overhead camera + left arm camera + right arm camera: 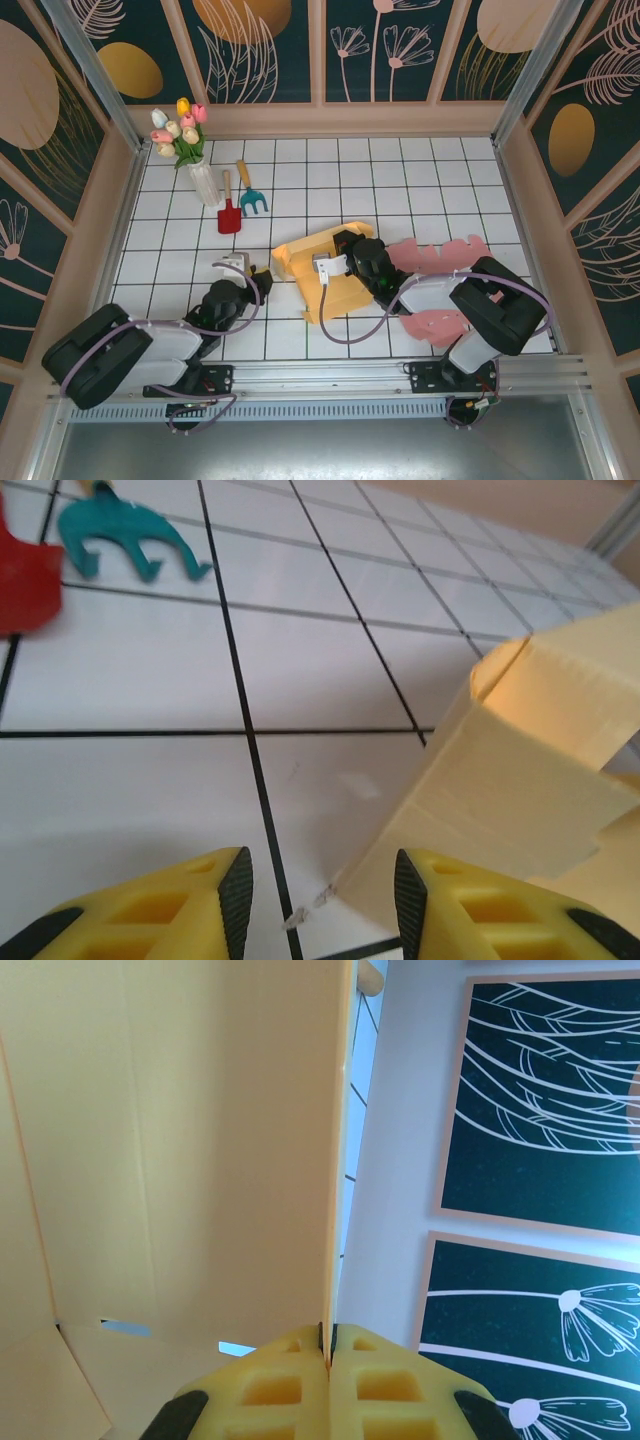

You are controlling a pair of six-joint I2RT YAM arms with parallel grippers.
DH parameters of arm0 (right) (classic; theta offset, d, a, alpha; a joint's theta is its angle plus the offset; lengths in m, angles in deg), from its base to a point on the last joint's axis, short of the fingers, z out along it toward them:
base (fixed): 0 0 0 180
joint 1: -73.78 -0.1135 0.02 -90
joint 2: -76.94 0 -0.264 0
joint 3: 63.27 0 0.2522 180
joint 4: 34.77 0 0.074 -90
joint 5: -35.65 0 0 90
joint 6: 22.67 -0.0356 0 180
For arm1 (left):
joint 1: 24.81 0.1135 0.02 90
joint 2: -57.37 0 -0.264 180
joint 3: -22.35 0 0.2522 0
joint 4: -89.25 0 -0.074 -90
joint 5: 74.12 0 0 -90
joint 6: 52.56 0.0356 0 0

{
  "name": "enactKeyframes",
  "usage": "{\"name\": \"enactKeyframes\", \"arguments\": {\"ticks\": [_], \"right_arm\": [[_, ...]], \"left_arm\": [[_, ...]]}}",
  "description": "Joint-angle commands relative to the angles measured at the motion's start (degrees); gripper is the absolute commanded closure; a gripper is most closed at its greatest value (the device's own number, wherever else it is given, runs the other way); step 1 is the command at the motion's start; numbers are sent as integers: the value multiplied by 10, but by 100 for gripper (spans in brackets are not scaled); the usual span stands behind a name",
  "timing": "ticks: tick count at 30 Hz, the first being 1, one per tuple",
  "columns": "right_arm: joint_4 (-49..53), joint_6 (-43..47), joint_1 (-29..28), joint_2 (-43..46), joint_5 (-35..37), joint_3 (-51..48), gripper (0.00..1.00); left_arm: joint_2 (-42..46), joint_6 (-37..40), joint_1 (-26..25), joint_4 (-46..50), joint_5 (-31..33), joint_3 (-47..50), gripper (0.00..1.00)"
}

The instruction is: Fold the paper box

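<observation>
Arm (R) (pixel 440 292) stretched fwd, jaws pinching paper box (pixel 300 262) wall.

We see the paper box (pixel 318 272) as pale yellow cardboard, half folded, lying near the middle of the white tiled worktop (pixel 400 170). From the left wrist view, a folded corner rises from the tiles, with a notched flap beside it. One thin panel stands edge-on, pinched in the right claw (pixel 328 1345). From above, the far walls seem only partly raised.
</observation>
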Motion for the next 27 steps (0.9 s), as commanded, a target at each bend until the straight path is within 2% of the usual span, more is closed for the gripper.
{"name": "enactKeyframes", "arguments": {"ticks": [1,5,18,27], "right_arm": [[37,-13,-5,-3,-12,1,100],[42,-13,-7,-3,-15,1,100],[54,-15,-7,-6,-21,9,100],[56,-17,-7,-11,-22,10,100]], "left_arm": [[-44,31,10,-43,-38,-31,56],[-84,53,13,-112,-70,-27,57],[-83,112,19,-124,-151,-52,59],[-134,87,17,-166,-216,-77,75]]}}
